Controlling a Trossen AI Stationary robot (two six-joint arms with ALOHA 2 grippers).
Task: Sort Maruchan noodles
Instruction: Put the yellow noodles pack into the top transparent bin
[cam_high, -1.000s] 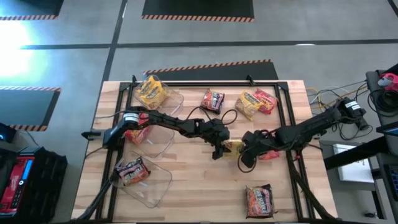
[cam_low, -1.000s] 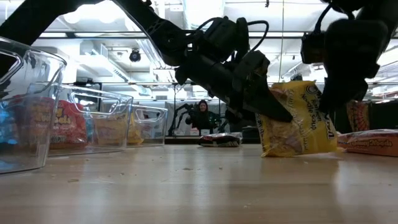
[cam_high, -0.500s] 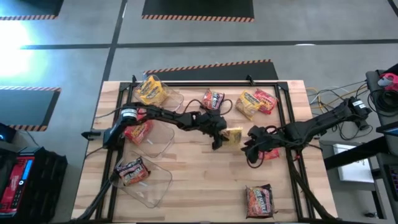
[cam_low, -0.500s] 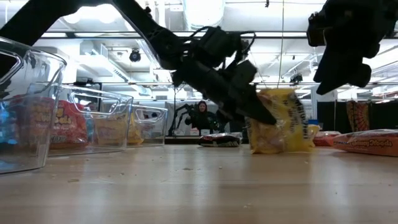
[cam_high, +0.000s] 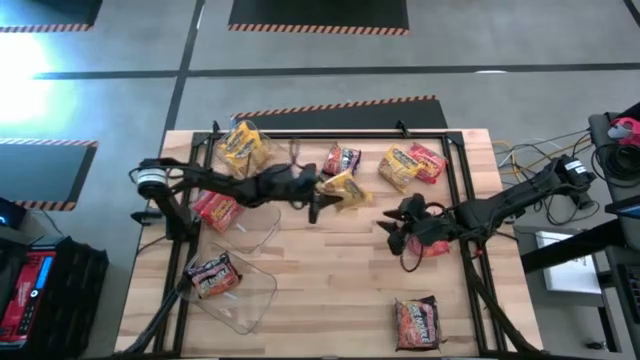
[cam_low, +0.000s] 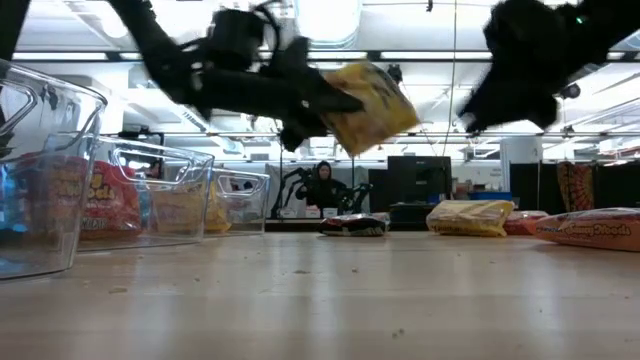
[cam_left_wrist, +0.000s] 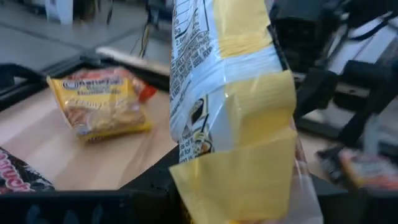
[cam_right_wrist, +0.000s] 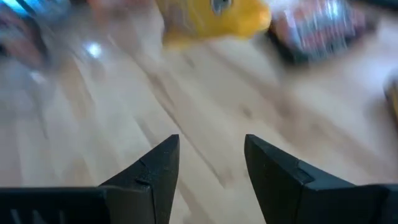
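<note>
One yellow noodle packet (cam_high: 345, 189) rides high at frame centre, left gripper (cam_high: 318, 199) clamped on its crinkly edge — probably light, floppy; right gripper (cam_high: 393, 222) hangs empty, jaws apart.

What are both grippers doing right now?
Left gripper: closed on a yellow noodle packet, held up above the table.
Right gripper: open, holding nothing, above bare wood.
</note>
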